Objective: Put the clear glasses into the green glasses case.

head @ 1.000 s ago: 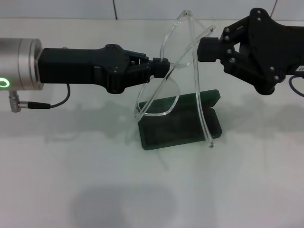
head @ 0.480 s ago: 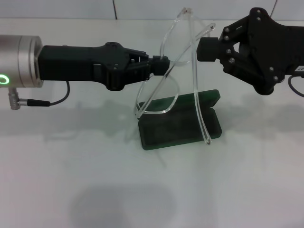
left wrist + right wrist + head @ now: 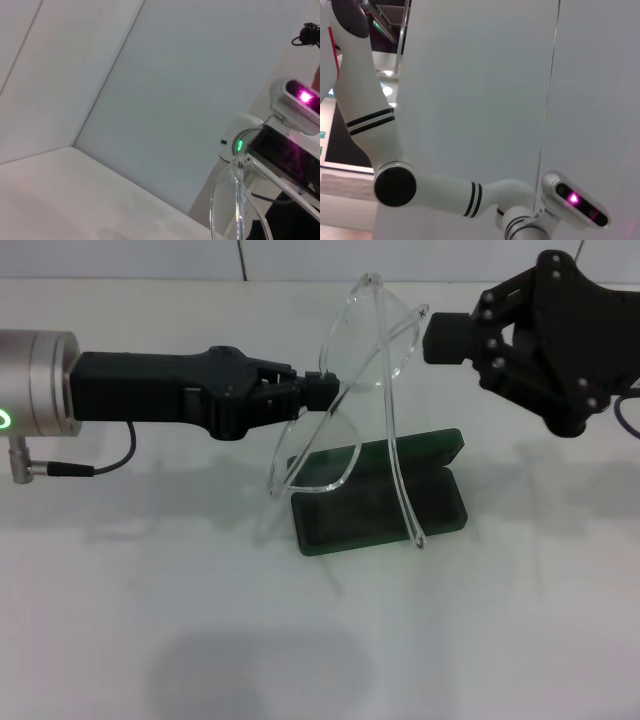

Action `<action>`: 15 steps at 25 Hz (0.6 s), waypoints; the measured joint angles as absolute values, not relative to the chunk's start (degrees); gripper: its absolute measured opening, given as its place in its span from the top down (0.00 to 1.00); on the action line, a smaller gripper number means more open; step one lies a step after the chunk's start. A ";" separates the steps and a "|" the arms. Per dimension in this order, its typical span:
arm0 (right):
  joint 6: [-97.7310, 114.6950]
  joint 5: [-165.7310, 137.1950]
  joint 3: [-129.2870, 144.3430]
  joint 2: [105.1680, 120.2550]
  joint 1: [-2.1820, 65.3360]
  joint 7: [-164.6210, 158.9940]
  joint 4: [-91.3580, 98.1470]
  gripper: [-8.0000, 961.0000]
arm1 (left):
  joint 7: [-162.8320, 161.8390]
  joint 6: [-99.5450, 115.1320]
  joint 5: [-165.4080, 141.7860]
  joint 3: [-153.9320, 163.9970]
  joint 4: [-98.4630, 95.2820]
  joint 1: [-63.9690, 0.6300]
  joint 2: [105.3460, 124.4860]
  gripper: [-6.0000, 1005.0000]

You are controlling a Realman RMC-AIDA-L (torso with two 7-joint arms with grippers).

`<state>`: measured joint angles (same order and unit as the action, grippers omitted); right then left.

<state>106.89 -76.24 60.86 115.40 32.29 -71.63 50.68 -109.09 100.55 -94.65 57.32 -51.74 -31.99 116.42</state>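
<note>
- Left gripper [image 3: 322, 390] is clamped on the clear glasses [image 3: 340, 410], held in the air above the open green glasses case [image 3: 385, 502].
- Right gripper [image 3: 432, 340] is just beside the frame; its grip cannot be told.
- White table [image 3: 320, 640] surrounds the case.

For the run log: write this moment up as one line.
left tool: shut on clear glasses, held in the air | right tool: beside the frame, grip unclear | green glasses case: open on table, under the glasses
</note>
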 joint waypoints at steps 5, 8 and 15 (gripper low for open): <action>107.80 -76.21 58.86 115.40 32.17 -71.57 50.42 0.98 | -108.85 101.87 -94.73 57.62 -51.71 -32.05 116.55 0.93; 107.97 -76.20 57.72 115.41 31.78 -71.29 50.38 0.98 | -108.61 102.19 -94.75 57.65 -51.90 -32.12 116.71 0.93; 107.97 -75.77 57.32 115.44 32.56 -68.97 46.76 0.98 | -108.63 102.22 -94.81 58.82 -52.05 -32.53 116.88 0.93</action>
<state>107.97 -75.77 57.32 115.44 32.56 -68.97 46.76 -108.63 102.22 -94.81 58.82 -52.05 -32.53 116.88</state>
